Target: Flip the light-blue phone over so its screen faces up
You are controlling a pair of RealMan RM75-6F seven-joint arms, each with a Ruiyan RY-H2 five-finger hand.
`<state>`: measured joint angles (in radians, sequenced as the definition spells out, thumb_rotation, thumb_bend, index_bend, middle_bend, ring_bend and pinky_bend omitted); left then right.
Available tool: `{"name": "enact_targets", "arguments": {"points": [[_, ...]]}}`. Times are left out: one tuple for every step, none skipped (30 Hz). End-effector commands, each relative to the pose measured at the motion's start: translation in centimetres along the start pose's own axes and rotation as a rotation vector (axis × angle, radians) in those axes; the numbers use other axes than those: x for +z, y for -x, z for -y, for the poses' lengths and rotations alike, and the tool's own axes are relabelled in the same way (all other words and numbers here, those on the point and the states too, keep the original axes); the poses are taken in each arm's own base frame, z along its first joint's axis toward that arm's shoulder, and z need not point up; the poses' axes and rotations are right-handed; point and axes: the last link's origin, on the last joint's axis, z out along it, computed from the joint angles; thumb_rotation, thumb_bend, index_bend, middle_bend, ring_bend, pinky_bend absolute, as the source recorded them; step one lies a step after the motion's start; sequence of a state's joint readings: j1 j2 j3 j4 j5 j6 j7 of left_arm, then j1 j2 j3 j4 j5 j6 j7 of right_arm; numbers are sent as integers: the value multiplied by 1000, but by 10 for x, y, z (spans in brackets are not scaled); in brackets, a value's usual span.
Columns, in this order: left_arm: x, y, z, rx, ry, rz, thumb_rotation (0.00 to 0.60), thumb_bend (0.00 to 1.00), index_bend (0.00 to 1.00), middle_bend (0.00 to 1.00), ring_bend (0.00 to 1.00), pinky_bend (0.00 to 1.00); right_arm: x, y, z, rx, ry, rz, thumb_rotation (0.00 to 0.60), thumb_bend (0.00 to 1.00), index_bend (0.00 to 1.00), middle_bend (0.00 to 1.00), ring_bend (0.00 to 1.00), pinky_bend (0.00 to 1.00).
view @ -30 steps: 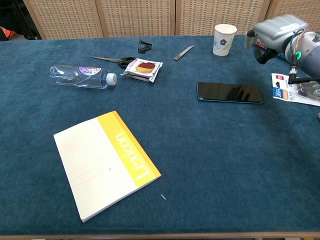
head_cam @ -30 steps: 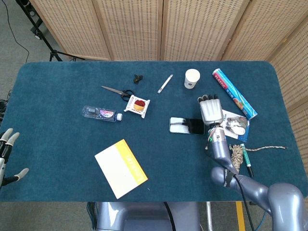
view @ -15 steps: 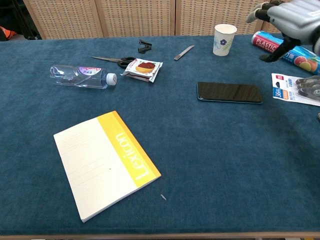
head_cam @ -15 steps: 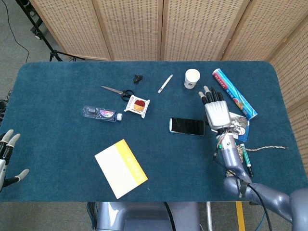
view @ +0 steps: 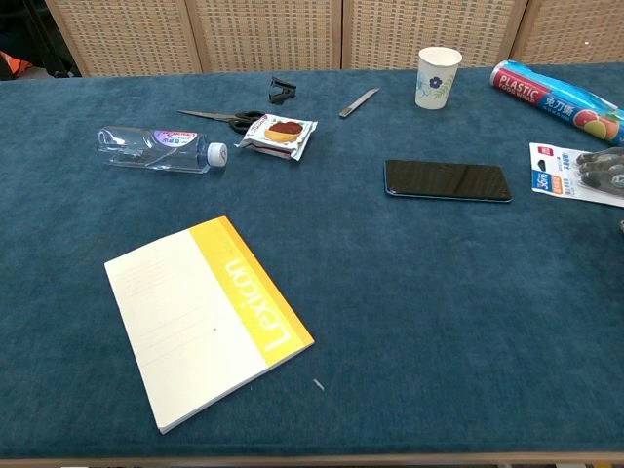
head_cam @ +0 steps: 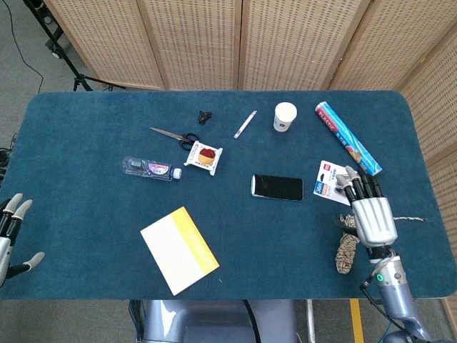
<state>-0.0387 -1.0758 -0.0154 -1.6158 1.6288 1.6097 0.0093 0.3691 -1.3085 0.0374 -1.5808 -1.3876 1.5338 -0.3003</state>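
Head view: paper cup upright, contents unseen; right hand spread, empty

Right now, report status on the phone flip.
Left hand and right hand both open, holding nothing. Phone flat on the table, dark screen up. Nothing on or against it.

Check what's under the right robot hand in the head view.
The right robot hand hovers over a rope bundle and the lower corner of a blister pack, covering part of each. Anything else beneath it is hidden. The phone lies apart, dark screen up.
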Motion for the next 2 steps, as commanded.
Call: {"name": "enact_targets", "arguments": {"points": [[0,1,0,2,0,1,600,0,0,0,0,0,-30,-7,-14,17,18,-22,600,2,132,49,0,88],[0,1,0,2,0,2,600,0,0,0,0,0,-34,-7,-17,19,21,-26,600,2,132,49,0,86]]}}
